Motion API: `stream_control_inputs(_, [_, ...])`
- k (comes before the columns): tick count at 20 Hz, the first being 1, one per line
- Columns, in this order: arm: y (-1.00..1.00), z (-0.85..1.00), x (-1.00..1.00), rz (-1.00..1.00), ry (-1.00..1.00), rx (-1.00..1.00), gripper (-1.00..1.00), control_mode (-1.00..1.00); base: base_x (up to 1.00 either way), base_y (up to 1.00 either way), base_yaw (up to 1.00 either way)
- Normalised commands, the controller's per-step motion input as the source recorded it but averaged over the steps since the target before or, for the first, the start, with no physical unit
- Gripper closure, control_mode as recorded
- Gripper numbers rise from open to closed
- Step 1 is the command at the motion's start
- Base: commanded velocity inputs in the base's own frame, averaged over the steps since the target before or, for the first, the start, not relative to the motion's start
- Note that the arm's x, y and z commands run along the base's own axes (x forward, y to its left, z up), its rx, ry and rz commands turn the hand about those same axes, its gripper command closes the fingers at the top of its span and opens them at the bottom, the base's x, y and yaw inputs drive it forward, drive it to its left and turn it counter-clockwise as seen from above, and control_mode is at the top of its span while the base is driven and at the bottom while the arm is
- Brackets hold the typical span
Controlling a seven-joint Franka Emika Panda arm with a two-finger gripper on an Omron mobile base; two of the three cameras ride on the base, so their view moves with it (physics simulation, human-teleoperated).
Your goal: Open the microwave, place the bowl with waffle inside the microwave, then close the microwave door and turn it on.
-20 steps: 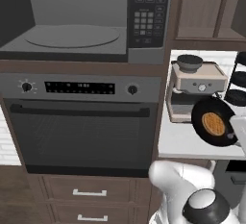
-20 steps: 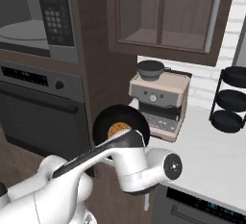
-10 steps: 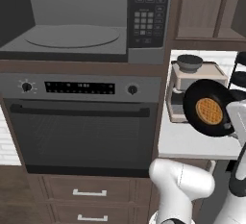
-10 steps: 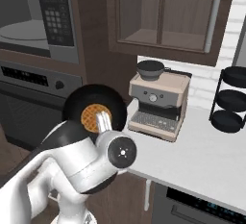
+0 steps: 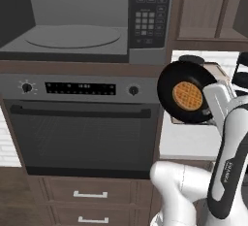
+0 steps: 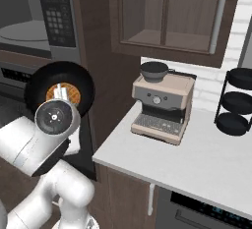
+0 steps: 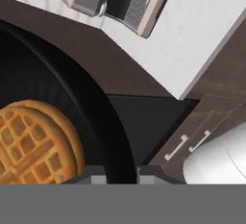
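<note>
Bowl hangs in the air in the left base view, carried on edge to the right of the oven, its open face turned toward the camera and the waffle sitting flat against its floor; the microwave is above and to the left with its cavity open and the turntable bare. From the right base view the bowl sits behind the arm's wrist, level with the microwave's lower edge, well apart from the coffee machine on the counter. In the hand view the gripper is closed on the bowl's rim, fingertips pinching the black wall, with the waffle just left of them. Tilted this steeply, the waffle could slide out before the bowl reaches the cavity. A rim pinch also leaves the bowl free to swivel, and it might clip the microwave's frame or keypad on the way in.
</note>
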Motion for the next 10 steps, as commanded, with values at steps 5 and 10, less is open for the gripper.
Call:
stream_control_inputs(5, [0.95,0.59,0.01,-0.07,0.04,0.00,1.00,-1.00,0.00,0.00,0.00])
stream_control_inputs(10, [0.93,0.45,0.09,-0.10,0.03,0.00,1.00,-1.00,0.00,0.00,0.00])
